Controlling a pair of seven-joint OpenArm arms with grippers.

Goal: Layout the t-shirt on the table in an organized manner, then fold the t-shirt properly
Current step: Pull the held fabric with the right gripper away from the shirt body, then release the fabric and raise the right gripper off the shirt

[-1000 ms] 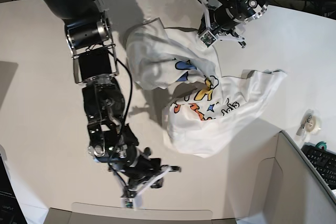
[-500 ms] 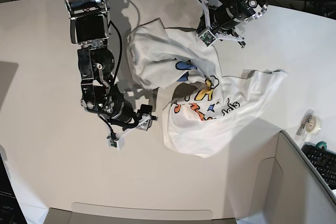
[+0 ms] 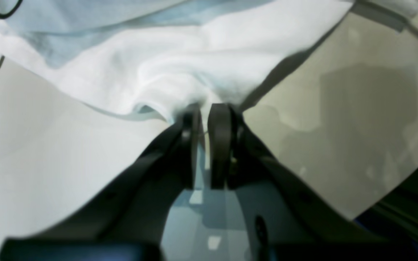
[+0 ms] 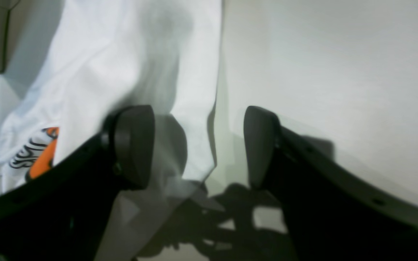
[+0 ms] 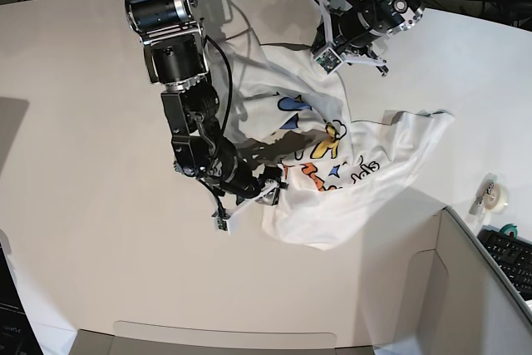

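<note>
White cotton fills the top of the left wrist view: the t-shirt (image 3: pixel 180 72) bunches down to the left gripper (image 3: pixel 204 119), whose two dark jaws stand nearly together with a pinch of the cloth's edge caught at their tips. Bare table (image 3: pixel 357 108) shows at 3 o'clock and again at 9 o'clock. Only a bit of the print's black outline is visible from here

Right wrist view: the right gripper (image 4: pixel 199 145) has its jaws wide apart and holds nothing. One finger (image 4: pixel 132 145) hangs over the shirt (image 4: pixel 122 65), the other over bare table (image 4: pixel 321 65), so the shirt's straight edge runs between them. A scrap of orange and black print shows at 8 o'clock, whose orange the left wrist view lacks

Base view gives the whole layout. The t-shirt (image 5: pixel 366 172) lies crumpled at the middle of the white table (image 5: pixel 75 122), coloured lettering facing up. The left gripper (image 5: pixel 330 54) sits at the shirt's 12 o'clock edge; the right gripper (image 5: pixel 253 199) is at its 8 o'clock edge. At 4 o'clock stand a grey bin (image 5: pixel 474 288) and a tape roll (image 5: pixel 495 194)
</note>
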